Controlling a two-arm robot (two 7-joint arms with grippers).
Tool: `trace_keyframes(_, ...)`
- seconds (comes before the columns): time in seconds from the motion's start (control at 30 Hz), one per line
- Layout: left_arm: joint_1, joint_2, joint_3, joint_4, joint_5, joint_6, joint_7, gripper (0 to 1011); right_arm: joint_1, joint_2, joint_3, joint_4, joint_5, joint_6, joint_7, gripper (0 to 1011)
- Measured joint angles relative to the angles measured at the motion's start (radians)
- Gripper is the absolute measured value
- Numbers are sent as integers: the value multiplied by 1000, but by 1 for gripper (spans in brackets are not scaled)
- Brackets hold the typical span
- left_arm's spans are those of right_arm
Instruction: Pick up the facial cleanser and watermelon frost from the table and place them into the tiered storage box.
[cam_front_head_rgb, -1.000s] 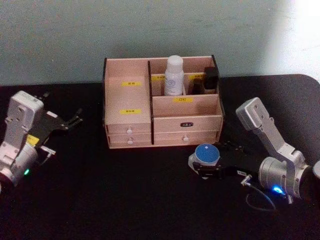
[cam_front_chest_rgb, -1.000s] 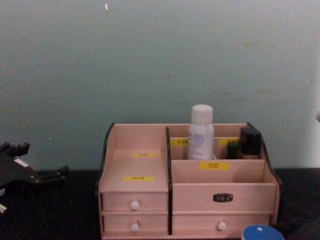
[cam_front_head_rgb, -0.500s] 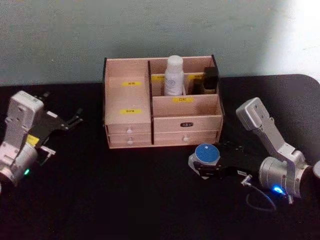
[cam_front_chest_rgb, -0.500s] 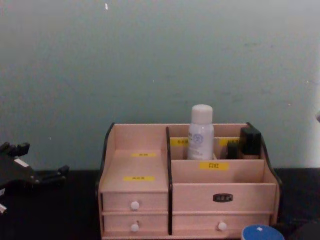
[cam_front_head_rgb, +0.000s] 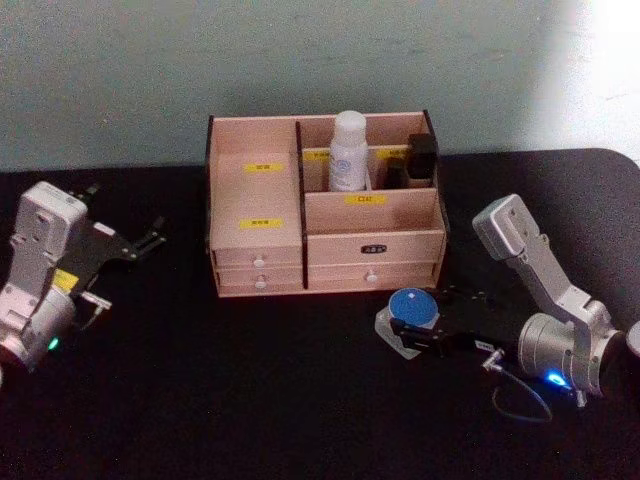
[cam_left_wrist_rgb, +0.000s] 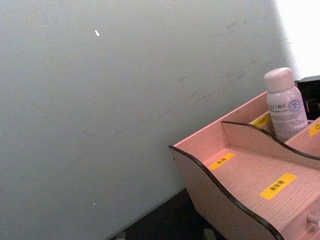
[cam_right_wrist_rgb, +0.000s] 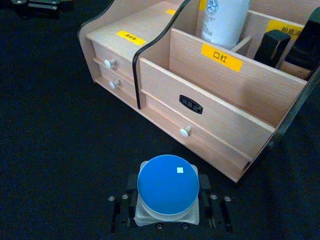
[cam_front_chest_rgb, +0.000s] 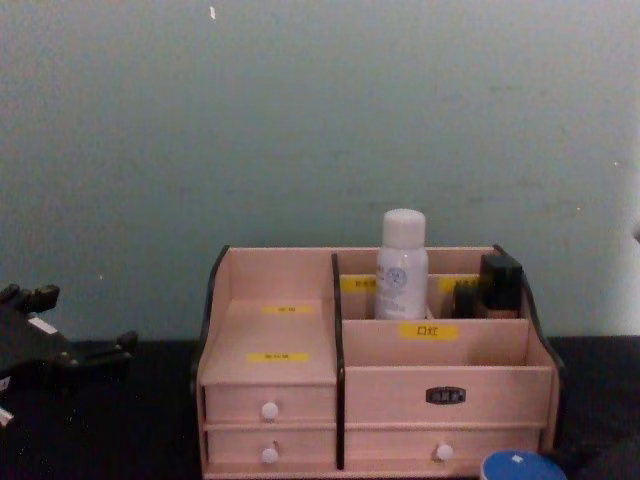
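My right gripper (cam_right_wrist_rgb: 167, 196) is clamped on a blue-lidded jar (cam_right_wrist_rgb: 166, 184), just in front of the drawers (cam_front_head_rgb: 371, 276) of the storage box (cam_front_head_rgb: 400, 212). My left gripper (cam_front_head_rgb: 143, 242) rests open, well to its left.

The tiered storage box (cam_front_head_rgb: 258, 200) is standing mid-counter (cam_front_head_rgb: 250, 390), toward the back. A bottle (cam_front_head_rgb: 349, 150) is standing in a rear compartment, with small containers (cam_front_head_rgb: 420, 155) to its right. In front of the box's right half, a lidded jar (cam_front_head_rgb: 412, 305) is sitting between the fingers (cam_right_wrist_rgb: 204, 186) of the right gripper (cam_front_head_rgb: 410, 330).
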Motion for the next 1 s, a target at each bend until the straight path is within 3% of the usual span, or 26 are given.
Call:
trace_keyframes(0.27, 0, 0, 0, 0, 0, 0, 0, 1001, 0, 0, 0, 0, 1, -1, 1, 717)
trace_keyframes(0.63, 0, 0, 0, 0, 0, 0, 0, 1001, -5, 10, 28, -36, 35, -21, 8, 717)
trace_keyframes(1.0, 0, 0, 0, 0, 0, 0, 0, 1001, 53, -6, 38, -63, 67, -12, -6, 717)
